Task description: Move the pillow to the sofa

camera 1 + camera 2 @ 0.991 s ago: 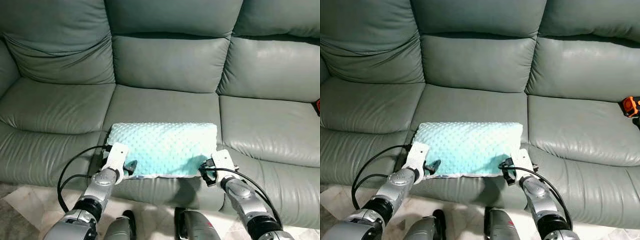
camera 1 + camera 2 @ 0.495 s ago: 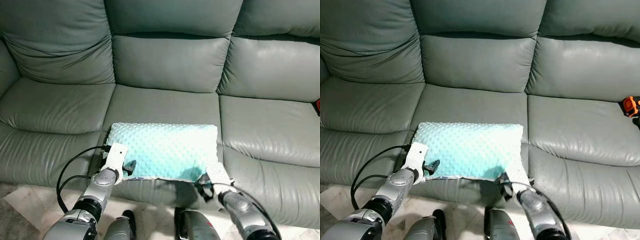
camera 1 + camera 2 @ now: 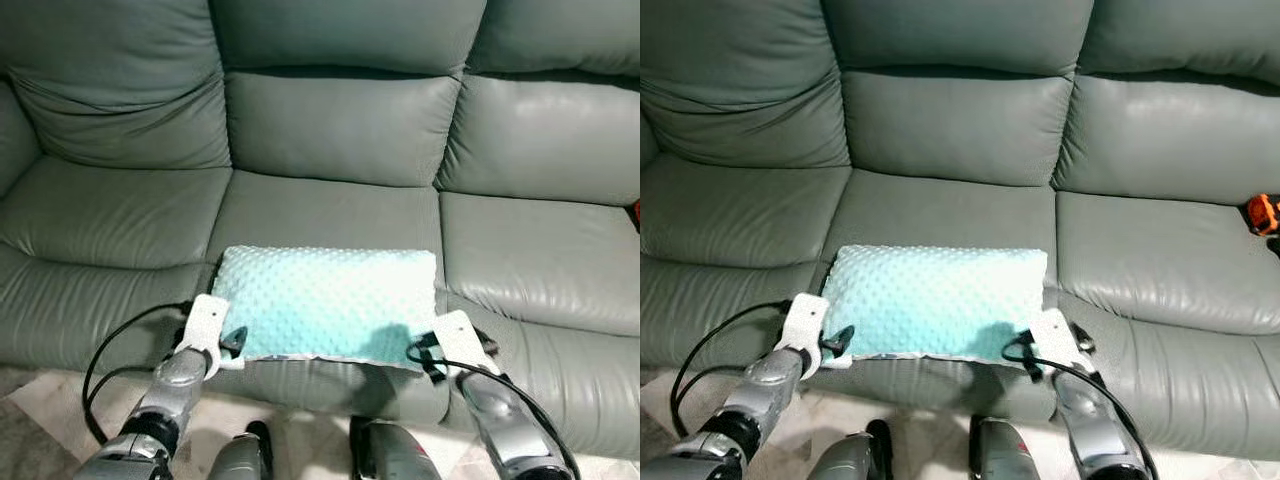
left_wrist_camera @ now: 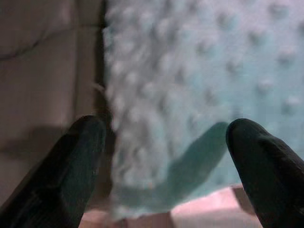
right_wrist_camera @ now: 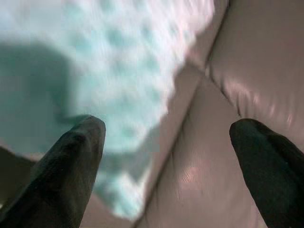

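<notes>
Pillow (image 3: 325, 303) on sofa (image 3: 330, 130), both claws spread

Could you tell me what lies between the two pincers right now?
The mint dotted pillow lies between the left pincer and right pincer, resting on the sofa seat, per the left eye view.

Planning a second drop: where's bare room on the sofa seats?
The left seat is bare, and the right seat too, up to an orange object at its far edge. The middle seat is free behind the pillow; its front is crowded by the left hand and right hand.
</notes>
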Tool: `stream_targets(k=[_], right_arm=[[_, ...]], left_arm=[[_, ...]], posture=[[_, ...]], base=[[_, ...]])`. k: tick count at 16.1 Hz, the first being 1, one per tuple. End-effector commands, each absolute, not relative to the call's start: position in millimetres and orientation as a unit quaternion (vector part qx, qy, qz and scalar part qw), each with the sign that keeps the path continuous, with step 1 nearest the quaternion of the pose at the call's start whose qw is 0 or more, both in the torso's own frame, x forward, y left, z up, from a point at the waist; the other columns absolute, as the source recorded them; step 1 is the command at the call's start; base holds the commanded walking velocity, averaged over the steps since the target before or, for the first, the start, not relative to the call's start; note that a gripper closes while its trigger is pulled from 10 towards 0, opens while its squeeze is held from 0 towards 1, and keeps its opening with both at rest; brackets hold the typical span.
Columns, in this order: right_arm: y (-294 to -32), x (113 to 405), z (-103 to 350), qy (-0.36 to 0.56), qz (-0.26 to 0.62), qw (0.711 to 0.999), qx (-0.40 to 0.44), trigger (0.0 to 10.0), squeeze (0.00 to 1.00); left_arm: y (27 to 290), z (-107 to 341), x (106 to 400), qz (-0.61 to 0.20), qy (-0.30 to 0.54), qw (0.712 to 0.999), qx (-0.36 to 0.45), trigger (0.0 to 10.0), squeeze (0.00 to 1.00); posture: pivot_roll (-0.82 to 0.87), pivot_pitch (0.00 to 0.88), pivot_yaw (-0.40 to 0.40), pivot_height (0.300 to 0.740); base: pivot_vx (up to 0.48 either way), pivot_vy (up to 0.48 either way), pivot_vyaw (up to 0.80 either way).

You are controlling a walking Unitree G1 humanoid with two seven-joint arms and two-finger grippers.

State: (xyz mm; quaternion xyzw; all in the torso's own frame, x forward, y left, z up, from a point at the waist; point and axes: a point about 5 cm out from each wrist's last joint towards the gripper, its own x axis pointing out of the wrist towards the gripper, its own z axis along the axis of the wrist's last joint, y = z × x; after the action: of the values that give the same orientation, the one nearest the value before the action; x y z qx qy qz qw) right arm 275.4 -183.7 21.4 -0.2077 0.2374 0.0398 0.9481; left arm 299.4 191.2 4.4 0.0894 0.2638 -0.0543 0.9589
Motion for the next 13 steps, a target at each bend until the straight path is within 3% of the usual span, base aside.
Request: stream_targets(k=[1, 6, 11, 13], right_arm=[[-177, 271, 13, 0.252, 0.046, 0.947, -0.194, 10.0, 0.00], [-160, 282, 1, 0.259, 0.068, 0.953, -0.141, 10.0, 0.00], [-134, 288, -9, 0.289, 0.126, 0.942, -0.114, 10.0, 0.00], [-142, 290, -12, 0.313, 0.099, 0.941, -0.080, 10.0, 0.00]], left_arm=[[203, -2, 291, -0.033, 0.274, 0.958, 0.075, 10.0, 0.00], [204, -15, 275, -0.027, 0.283, 0.956, 0.075, 10.0, 0.00], [213, -36, 252, 0.013, 0.347, 0.936, 0.058, 10.0, 0.00], [210, -38, 252, 0.027, 0.358, 0.933, 0.035, 10.0, 0.00]], posture=[[-0.07, 0.148, 0.052, 0.740], [-0.04, 0.000, 0.049, 0.740], [-0.05, 0.000, 0.041, 0.740], [-0.04, 0.000, 0.034, 0.740]], base=[[0.000, 0.000, 0.00], [0.000, 0.000, 0.00], [0.000, 0.000, 0.00], [0.000, 0.000, 0.00]])
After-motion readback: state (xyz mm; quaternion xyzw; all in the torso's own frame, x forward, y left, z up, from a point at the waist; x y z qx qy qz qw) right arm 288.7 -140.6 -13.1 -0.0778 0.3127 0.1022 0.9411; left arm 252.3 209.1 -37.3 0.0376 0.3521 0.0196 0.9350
